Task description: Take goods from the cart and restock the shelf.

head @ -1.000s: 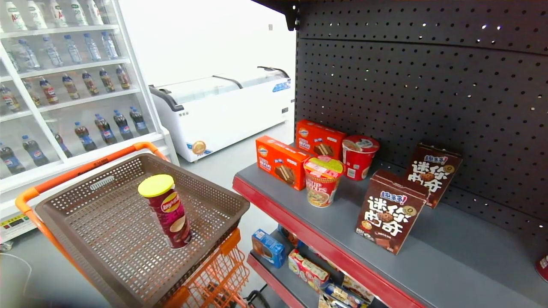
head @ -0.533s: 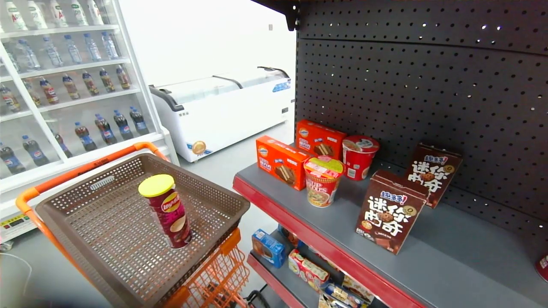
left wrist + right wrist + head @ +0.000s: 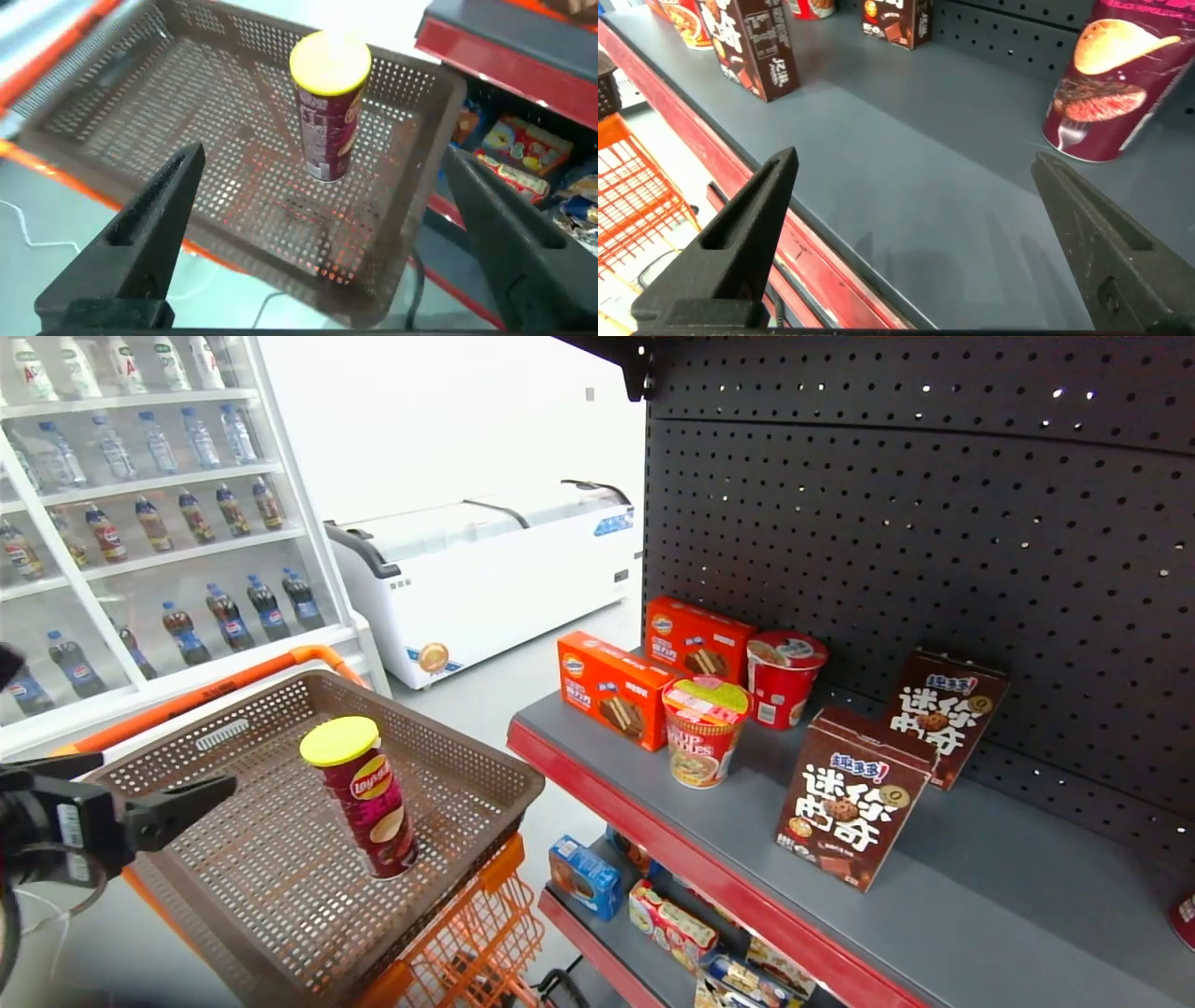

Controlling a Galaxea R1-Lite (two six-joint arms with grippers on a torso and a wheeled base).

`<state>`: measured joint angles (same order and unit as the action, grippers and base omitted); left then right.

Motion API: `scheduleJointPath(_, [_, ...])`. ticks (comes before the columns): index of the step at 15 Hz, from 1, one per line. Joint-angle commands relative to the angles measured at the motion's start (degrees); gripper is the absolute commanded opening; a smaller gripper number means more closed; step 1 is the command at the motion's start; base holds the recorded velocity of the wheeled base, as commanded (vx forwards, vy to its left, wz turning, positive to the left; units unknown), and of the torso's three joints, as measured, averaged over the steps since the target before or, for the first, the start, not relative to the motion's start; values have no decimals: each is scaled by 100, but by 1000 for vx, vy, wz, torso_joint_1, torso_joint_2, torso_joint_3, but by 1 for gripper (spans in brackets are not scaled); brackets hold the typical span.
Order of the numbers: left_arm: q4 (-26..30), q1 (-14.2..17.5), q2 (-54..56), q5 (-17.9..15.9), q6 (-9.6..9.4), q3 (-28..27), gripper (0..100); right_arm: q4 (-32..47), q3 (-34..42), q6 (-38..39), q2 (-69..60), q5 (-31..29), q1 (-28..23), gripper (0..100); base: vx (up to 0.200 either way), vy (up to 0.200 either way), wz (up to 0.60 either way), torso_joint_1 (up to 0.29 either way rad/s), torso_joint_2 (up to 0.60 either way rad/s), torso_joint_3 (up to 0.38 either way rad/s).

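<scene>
Chips can (image 3: pixel 359 793) stands upright in the cart basket (image 3: pixel 485 767), just ahead of the left gripper (image 3: pixel 168 771), whose wide-open jaws have newly arrived: pickup is starting. Right gripper (image 3: pixel 915 161), jaws spread, hangs over the shelf (image 3: pixel 906 215).

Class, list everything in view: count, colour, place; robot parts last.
chip can: one, maroon with yellow lid, upright in the basket
basket: one, brown, on the cart
cart: one, orange, beside the shelf
shelf: one, grey with red edge
orange boxes: two, orange, shelf's left end
noodle cups: two, red, beside the orange boxes
brown boxes: two, brown, mid-shelf
second chip can: one, maroon, shelf's right end
drinks cooler: one, white, behind the cart
chest freezer: one, white, far back
left pincer: one, black, open, by the basket's rim
right pincer: one, black, open, over the shelf
</scene>
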<state>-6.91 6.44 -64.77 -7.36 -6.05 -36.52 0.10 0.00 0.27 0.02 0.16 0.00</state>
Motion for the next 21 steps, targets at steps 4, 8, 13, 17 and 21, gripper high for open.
scheduleJointPath(4, [-1084, -46, -1925, -503, -37, 216, 100, -1, 0, 0, -2, 2, 0, 100, 0, 0, 0, 0, 0, 0])
scheduleJointPath(8, [-2350, -116, -2497, -529, -11, 734, 100, -1, 0, 0, -2, 2, 0, 100, 0, 0, 0, 0, 0, 0])
scheduleJointPath(13, [-4152, -99, -3631, -547, -19, 1139, 100, -1, 0, 0, -2, 2, 0, 100, 0, 0, 0, 0, 0, 0])
scheduleJointPath(17, [-5127, -108, -4404, -547, -28, 1086, 100, -1, 0, 0, -2, 2, 0, 100, 0, 0, 0, 0, 0, 0])
scheduleJointPath(21, [-5312, -108, -4861, -564, -46, 1033, 100, -1, 0, 0, -2, 2, 0, 100, 0, 0, 0, 0, 0, 0])
